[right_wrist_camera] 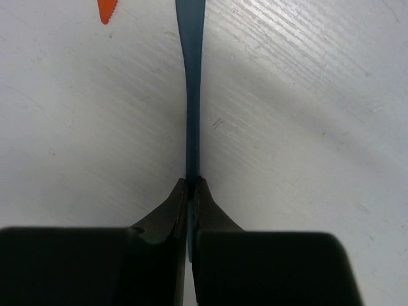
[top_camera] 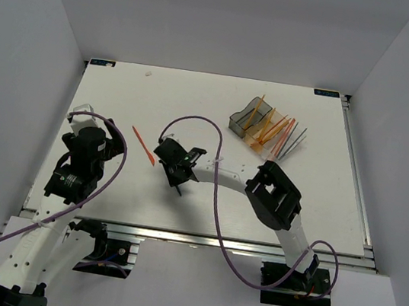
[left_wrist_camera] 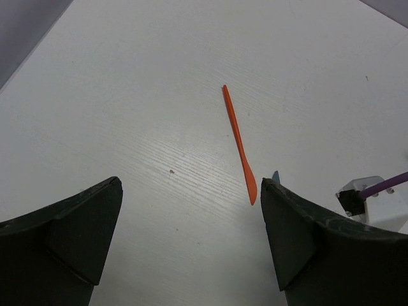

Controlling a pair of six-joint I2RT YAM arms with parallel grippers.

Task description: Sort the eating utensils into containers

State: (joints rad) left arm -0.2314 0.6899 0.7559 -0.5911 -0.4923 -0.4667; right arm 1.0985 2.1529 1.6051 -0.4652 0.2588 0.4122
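My right gripper (right_wrist_camera: pixel 191 182) is shut on a thin dark blue utensil (right_wrist_camera: pixel 190 95) that runs straight ahead from the fingertips, low over the white table. In the top view this gripper (top_camera: pixel 166 160) sits at the table's middle. An orange knife (top_camera: pixel 142 144) lies flat just left of it; its blade tip (right_wrist_camera: pixel 106 9) shows in the right wrist view. My left gripper (left_wrist_camera: pixel 191 183) stands open and holds nothing, with the orange knife (left_wrist_camera: pixel 239 141) ahead of it. The containers (top_camera: pixel 245 121) sit at the back right with several orange utensils (top_camera: pixel 273 129) in and on them.
Thin grey sticks (top_camera: pixel 295 142) lean at the right end of the containers. The right arm's purple cable (top_camera: pixel 194 121) loops above the table's middle. The table's edge rail (top_camera: pixel 199 238) runs along the front. Grey walls enclose the table on three sides.
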